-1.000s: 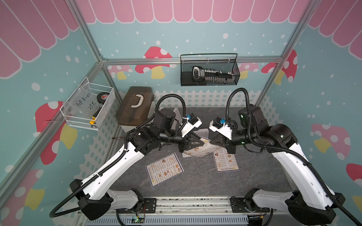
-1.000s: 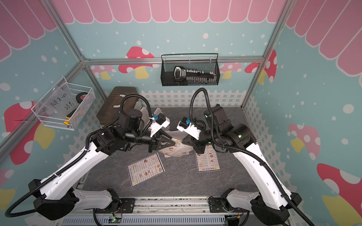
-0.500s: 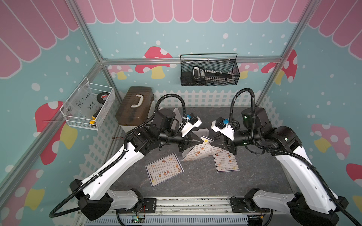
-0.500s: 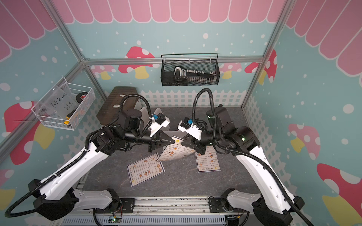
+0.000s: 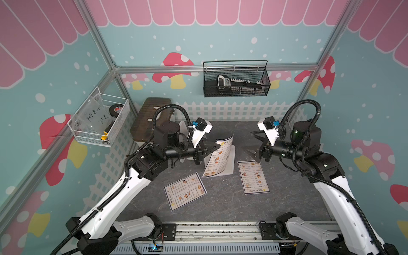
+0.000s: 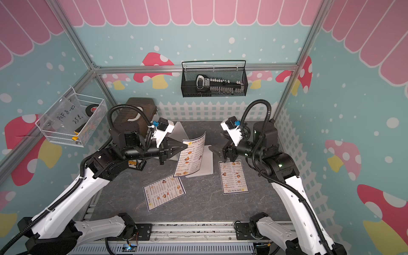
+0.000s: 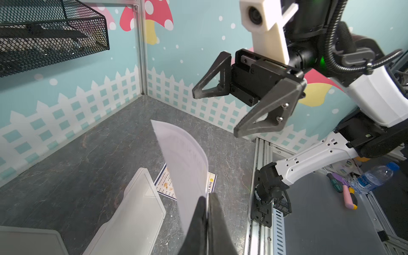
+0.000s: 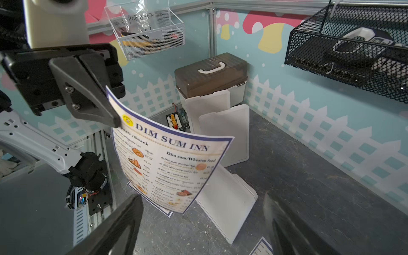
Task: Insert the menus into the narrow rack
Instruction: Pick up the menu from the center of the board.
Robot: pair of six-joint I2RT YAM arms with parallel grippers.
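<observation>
One menu (image 5: 217,157) (image 6: 191,154) (image 8: 167,163) hangs curved and nearly upright above the table. My left gripper (image 5: 217,146) (image 6: 185,147) (image 7: 207,198) is shut on its top corner. The white narrow rack (image 5: 231,154) (image 6: 207,163) (image 8: 227,198) stands just behind and below this sheet. My right gripper (image 5: 250,142) (image 6: 216,141) (image 7: 215,113) is open and empty, a short way right of the held menu. Two more menus lie flat on the table in both top views: one at front centre (image 5: 185,191) (image 6: 164,191), one below the right gripper (image 5: 254,176) (image 6: 233,176).
A brown-lidded box (image 5: 152,117) sits at the back left, with a small connector board (image 8: 175,121) beside it. A black mesh basket (image 5: 236,81) hangs on the back wall. A white wire basket (image 5: 99,121) hangs on the left wall. A white picket fence rims the table.
The right gripper let go of the menu, opened wide and drew back to the right. The left gripper closed on the sheet, which now hangs from it alone, more upright.
</observation>
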